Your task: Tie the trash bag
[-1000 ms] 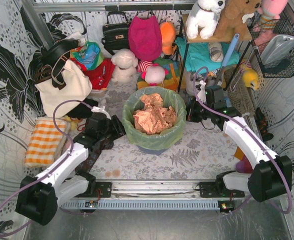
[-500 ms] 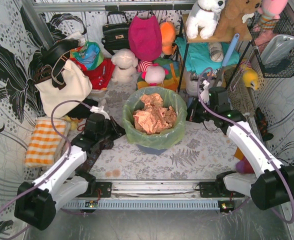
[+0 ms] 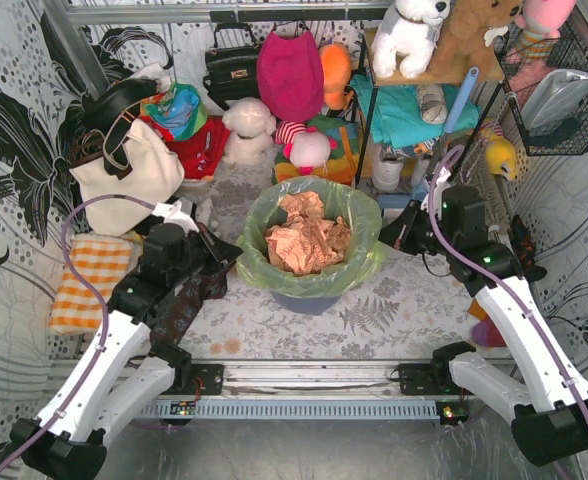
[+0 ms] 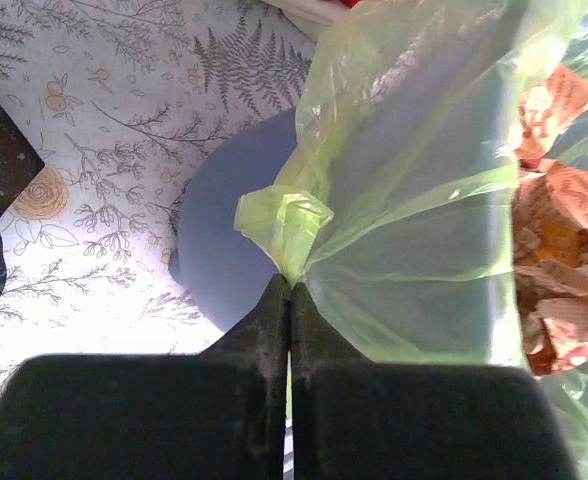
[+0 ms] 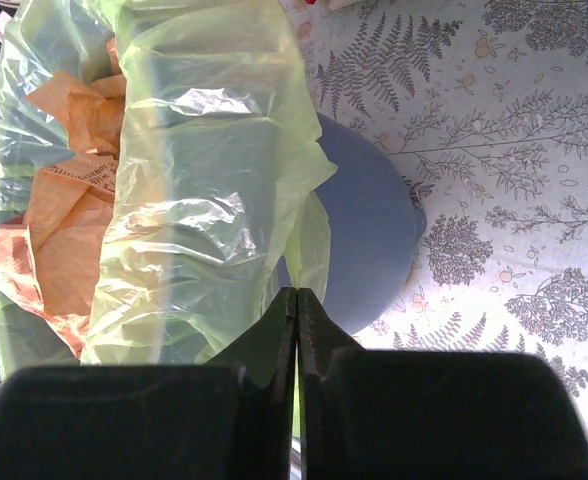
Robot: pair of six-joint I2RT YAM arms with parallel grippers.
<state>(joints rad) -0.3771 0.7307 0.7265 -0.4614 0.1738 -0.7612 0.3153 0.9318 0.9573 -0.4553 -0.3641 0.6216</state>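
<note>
Top external hides both sets of fingertips against the trash bag [image 3: 356, 262], which sits in the blue-grey bin [image 4: 219, 240] at the middle of the table [image 3: 414, 300], the bin mostly covered. On the wrist views I see my left gripper [image 4: 290, 288] pressed together, pinching the bag's left rim, and my right gripper [image 5: 296, 298] likewise clamped on its right rim.

The left tool [image 4: 290, 284] fills the bottom edge, its two dark fingers pressed together on a bunched fold of the lime-green trash bag [image 4: 414, 200]; crumpled orange-brown paper [image 4: 564, 250] shows through at right; a blue-grey bin [image 4: 219, 240] stands behind, on the fern-printed bench [image 4: 94, 120].
</note>
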